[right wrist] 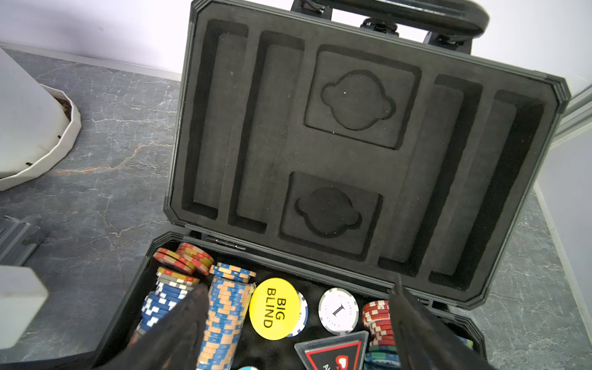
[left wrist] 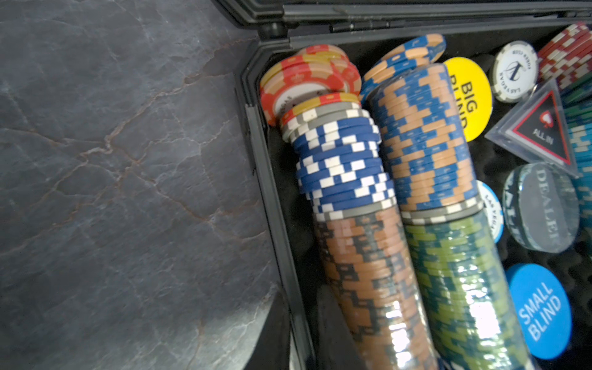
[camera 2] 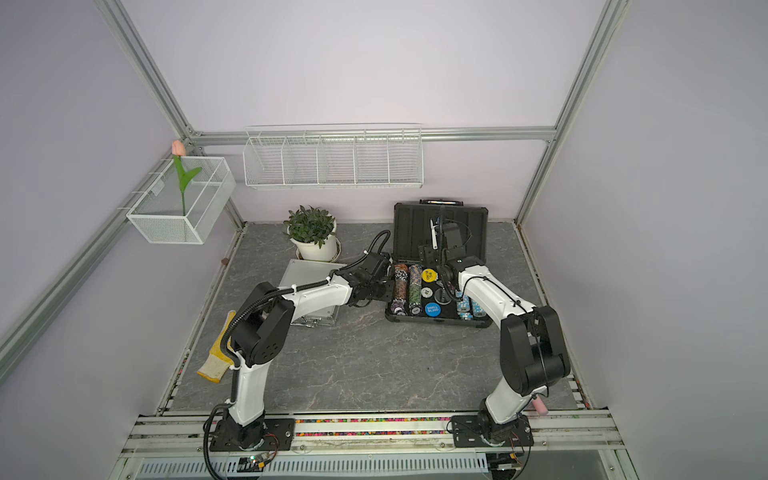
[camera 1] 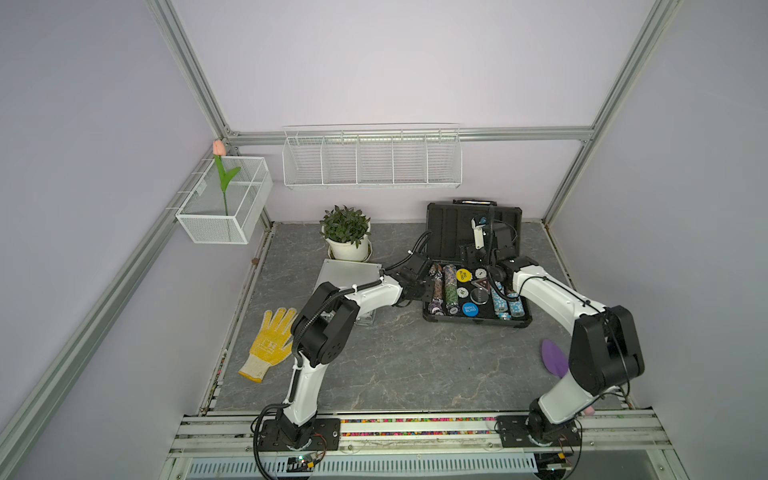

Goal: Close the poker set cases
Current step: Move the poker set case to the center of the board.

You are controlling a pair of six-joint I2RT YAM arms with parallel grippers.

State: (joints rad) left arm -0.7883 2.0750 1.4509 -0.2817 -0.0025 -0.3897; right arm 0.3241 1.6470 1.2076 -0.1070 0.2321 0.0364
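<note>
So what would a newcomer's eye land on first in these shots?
The open dark-grey case at the back right of the table, lid upright and its tray packed with rows of poker chips plus a yellow BIG BLIND button. Both arms reach to it: the left arm at its left edge, the right arm above the tray. A yellow work glove lies front left.

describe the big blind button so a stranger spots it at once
Find the open dark-grey case at the table's back right. In its chip-filled base, beside the chip rolls, lies the big blind button. It is the only yellow disc there.
</note>
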